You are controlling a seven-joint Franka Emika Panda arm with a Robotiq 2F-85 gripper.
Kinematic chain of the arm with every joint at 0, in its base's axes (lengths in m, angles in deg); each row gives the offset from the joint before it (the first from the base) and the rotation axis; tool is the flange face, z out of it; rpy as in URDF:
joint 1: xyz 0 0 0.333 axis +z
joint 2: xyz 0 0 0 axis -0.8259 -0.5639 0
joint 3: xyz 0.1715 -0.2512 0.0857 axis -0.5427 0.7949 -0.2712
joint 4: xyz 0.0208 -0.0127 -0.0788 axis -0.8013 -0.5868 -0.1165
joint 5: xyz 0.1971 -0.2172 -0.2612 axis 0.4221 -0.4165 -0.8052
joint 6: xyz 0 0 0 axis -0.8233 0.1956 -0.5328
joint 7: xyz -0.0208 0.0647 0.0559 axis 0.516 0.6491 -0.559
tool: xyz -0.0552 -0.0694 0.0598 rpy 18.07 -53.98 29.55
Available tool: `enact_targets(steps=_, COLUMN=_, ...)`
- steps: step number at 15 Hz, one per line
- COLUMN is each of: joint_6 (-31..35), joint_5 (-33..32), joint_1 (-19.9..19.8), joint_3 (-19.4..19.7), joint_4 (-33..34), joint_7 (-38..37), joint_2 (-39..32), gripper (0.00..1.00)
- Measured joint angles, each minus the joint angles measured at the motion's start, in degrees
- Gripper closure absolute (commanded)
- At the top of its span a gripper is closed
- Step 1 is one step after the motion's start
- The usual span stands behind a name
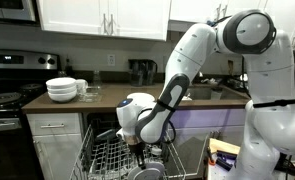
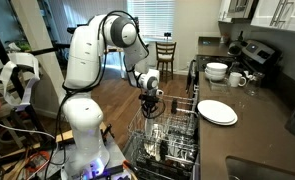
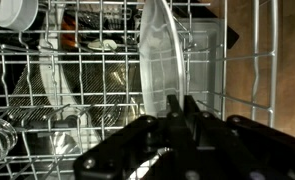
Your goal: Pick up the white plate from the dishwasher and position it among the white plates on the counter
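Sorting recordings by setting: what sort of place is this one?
Most likely a home kitchen: a black stove, a long dark brown countertop over white cabinet fronts, and an open under-counter dishwasher with a grey wire rack.

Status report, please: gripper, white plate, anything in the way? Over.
Gripper shut on white plate rim, low in dishwasher rack. Plate upright on edge, not yet lifted. Other dishes close beside it.

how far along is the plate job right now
Done: the jaws are down in the dishwasher rack and shut on the rim of the upright white plate. In hand: that grip, plate not yet lifted. Left: lift it out and set it among the white plates on the counter.
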Motion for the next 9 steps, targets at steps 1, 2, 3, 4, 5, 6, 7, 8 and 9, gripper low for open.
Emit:
enact_targets(steps=1, joint_6=-1.23, joint_5=0.31, joint_1=-0.04, joint_3=-0.06, joint_4=0.1, joint_7=0.06, joint_2=0.18, gripper=0.98)
enact_targets(steps=2, joint_6=-2.56, joint_5=0.93, joint_1=-0.1, joint_3=-0.14, joint_4=0.18, joint_7=0.21, joint_2=0.5, gripper=0.97)
enact_targets(steps=3, joint_6=-3.73, joint_5=1.6, joint_1=-0.14, joint_3=-0.25, joint_4=0.18, joint_7=0.31, joint_2=0.86, gripper=0.97)
enact_targets(steps=4, joint_6=-4.86, joint_5=2.19, joint_1=-0.14, joint_3=-0.33, joint_4=0.18, joint_7=0.32, joint_2=1.34, gripper=0.97)
enact_targets(steps=5, joint_6=-5.74, joint_5=2.71, joint_1=-0.15, joint_3=-0.34, joint_4=0.17, joint_7=0.32, joint_2=1.95, gripper=0.97)
enact_targets(steps=6, joint_6=-6.79, joint_5=3.0, joint_1=-0.15, joint_3=-0.35, joint_4=0.17, joint_7=0.32, joint_2=2.76, gripper=0.97)
enact_targets(steps=7, joint_6=-7.97, joint_5=3.22, joint_1=-0.15, joint_3=-0.36, joint_4=0.15, joint_7=0.32, joint_2=3.73, gripper=0.97)
enact_targets(steps=8, joint_6=-9.45, joint_5=3.47, joint_1=-0.14, joint_3=-0.42, joint_4=0.1, joint_7=0.32, joint_2=4.87, gripper=0.97)
enact_targets(steps=9, joint_6=-10.84, joint_5=3.71, joint_1=-0.14, joint_3=-0.49, joint_4=-0.02, joint_7=0.32, joint_2=6.16, gripper=0.97)
